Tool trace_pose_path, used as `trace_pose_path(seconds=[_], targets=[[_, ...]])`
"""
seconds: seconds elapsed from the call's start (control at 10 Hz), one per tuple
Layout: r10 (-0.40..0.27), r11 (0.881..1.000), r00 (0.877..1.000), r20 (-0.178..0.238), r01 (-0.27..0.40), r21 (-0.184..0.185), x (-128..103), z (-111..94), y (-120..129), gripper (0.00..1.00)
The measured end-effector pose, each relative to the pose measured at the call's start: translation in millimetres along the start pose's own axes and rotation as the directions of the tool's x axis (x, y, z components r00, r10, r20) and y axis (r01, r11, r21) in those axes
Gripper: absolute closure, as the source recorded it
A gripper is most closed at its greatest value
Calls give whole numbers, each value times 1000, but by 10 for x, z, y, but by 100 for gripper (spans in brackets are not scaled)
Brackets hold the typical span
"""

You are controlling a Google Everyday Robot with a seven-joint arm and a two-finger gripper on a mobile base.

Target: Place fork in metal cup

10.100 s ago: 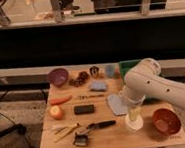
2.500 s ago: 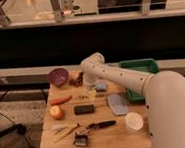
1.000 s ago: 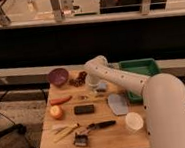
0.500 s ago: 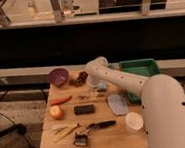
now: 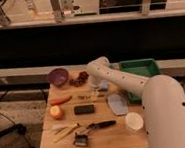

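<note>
The gripper (image 5: 94, 90) hangs low over the far middle of the table (image 5: 109, 137), its arm (image 5: 117, 78) reaching in from the right; whether it is spread or pinching anything I cannot tell. The fork (image 5: 84, 96) seems to lie flat just left of it (a thin dark streak, hard to read), beyond the black block (image 5: 84, 109) and right of the red vegetable (image 5: 61, 99); a blue sponge (image 5: 103, 86) sits just right of the gripper; the purple bowl (image 5: 58, 76) stands far left; I cannot pick out the metal cup.
</note>
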Motion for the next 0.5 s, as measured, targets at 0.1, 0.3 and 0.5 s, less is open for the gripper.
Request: trace_pose_path(seconds=[0.1, 0.3, 0.5], targets=[[1, 1000, 1000, -5, -1, -5, 17, -11, 13, 63], [4, 1000, 1000, -6, -4, -1, 51, -19, 10, 77], [3, 1000, 1000, -9, -3, 1, 63, -16, 7, 78]])
